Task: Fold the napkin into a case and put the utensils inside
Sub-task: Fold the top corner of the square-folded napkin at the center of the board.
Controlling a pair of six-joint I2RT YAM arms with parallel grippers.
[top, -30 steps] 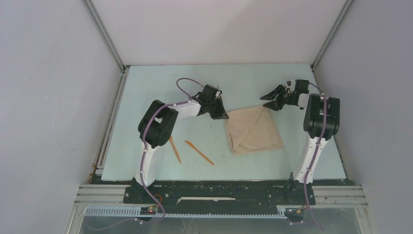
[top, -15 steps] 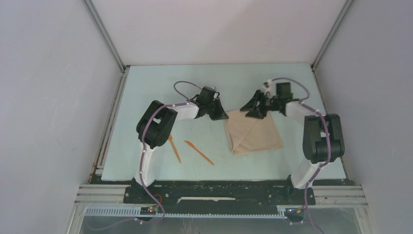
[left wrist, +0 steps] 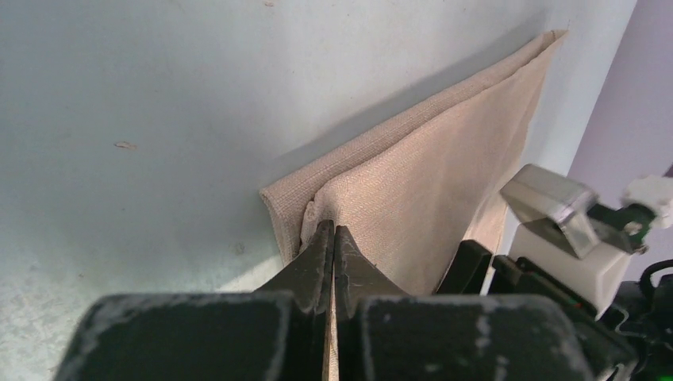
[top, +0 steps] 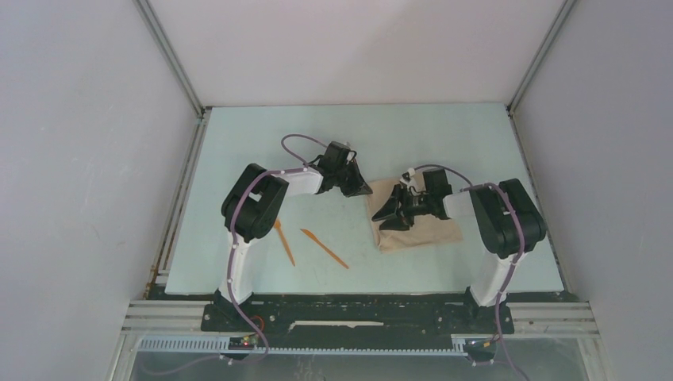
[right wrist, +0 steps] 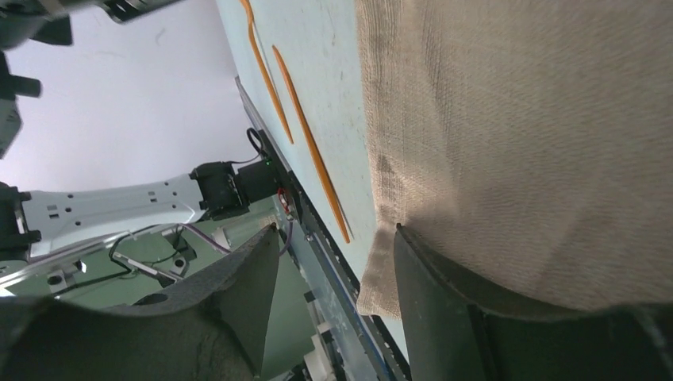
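Note:
The napkin point(top: 440, 228) lies folded into a beige, roughly square pad right of the table's middle. My left gripper point(top: 363, 190) is at its far left corner, shut on a cloth layer point(left wrist: 428, 159) that shows between its closed tips point(left wrist: 333, 232). My right gripper point(top: 386, 217) hangs low over the napkin's left part and is open. One finger point(right wrist: 444, 294) rests against the cloth point(right wrist: 516, 119); the other finger point(right wrist: 246, 294) is off past the edge, with nothing between them. Two orange utensils point(top: 284, 242) point(top: 324, 248) lie side by side left of the napkin, apart from it.
The pale green table point(top: 262, 143) is boxed in by white walls on three sides. A metal rail point(top: 178, 206) runs along its left edge. The black base bar point(top: 357, 313) with both arm mounts lines the near edge.
My right arm has swung in from the back right and come over the napkin's left part. The left gripper has stayed shut at the corner.

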